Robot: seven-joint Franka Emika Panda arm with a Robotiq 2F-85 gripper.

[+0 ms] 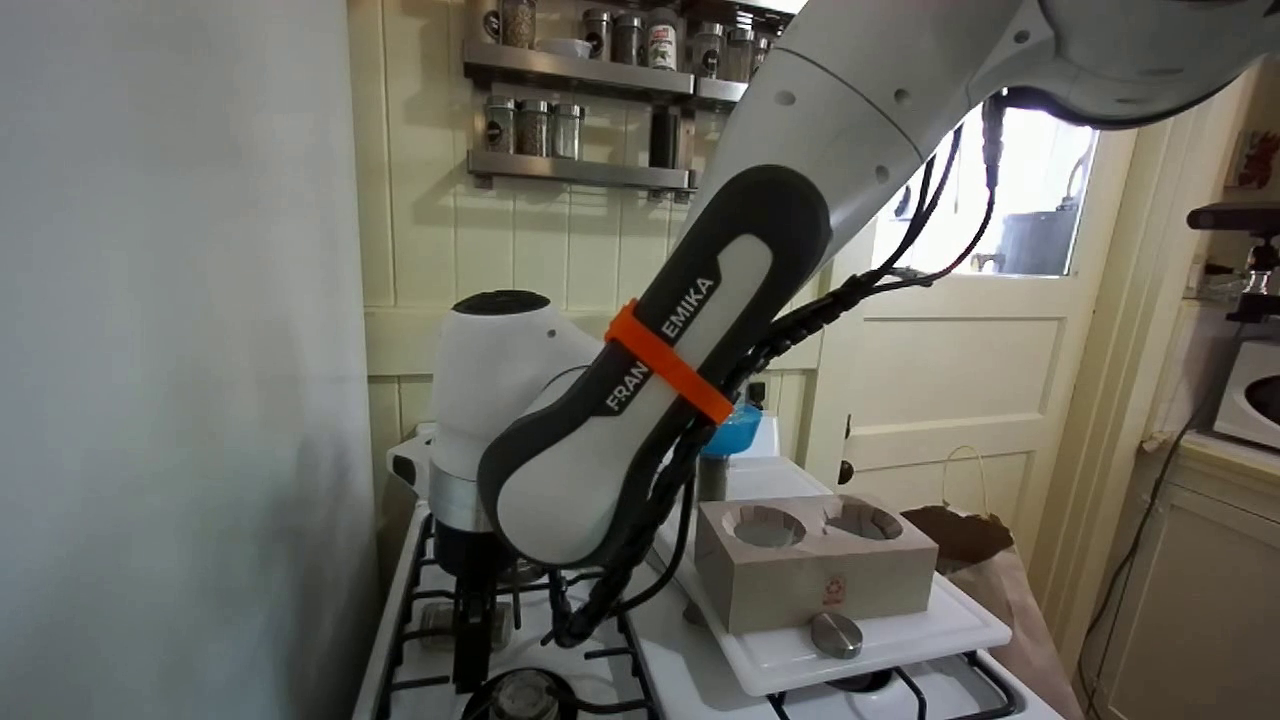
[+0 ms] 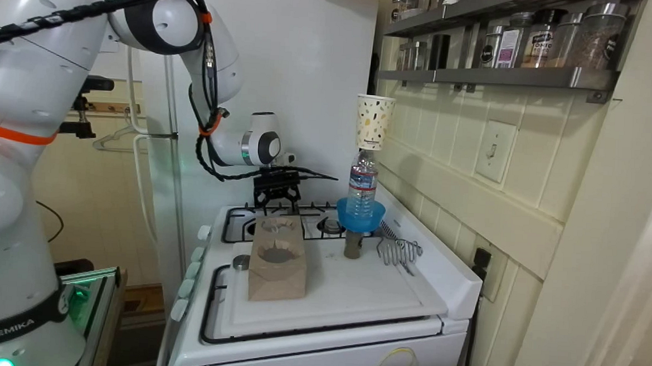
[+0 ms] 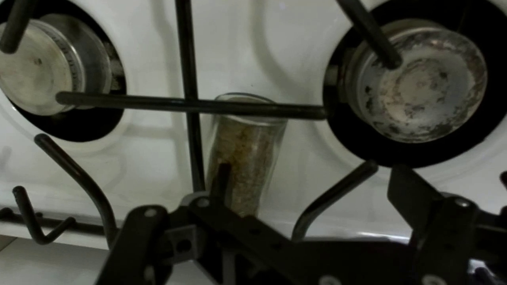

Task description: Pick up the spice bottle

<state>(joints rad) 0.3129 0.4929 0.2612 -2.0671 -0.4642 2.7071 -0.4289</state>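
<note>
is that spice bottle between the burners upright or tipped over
Tipped over: the wrist view shows the spice bottle lying on its side beneath a grate bar.

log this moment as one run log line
end effector: open | spice bottle: lying on stovetop, partly under grate bar | grasp: none

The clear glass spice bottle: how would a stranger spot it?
Start at the white gas stove and, in the wrist view, find a pale round metal burner and a dark-blotched metal burner. Between them lies the clear glass spice bottle, a straight black metal grate bar crossing above one end. Unlike those solid metal neighbours, it is see-through, brownish within.
</note>
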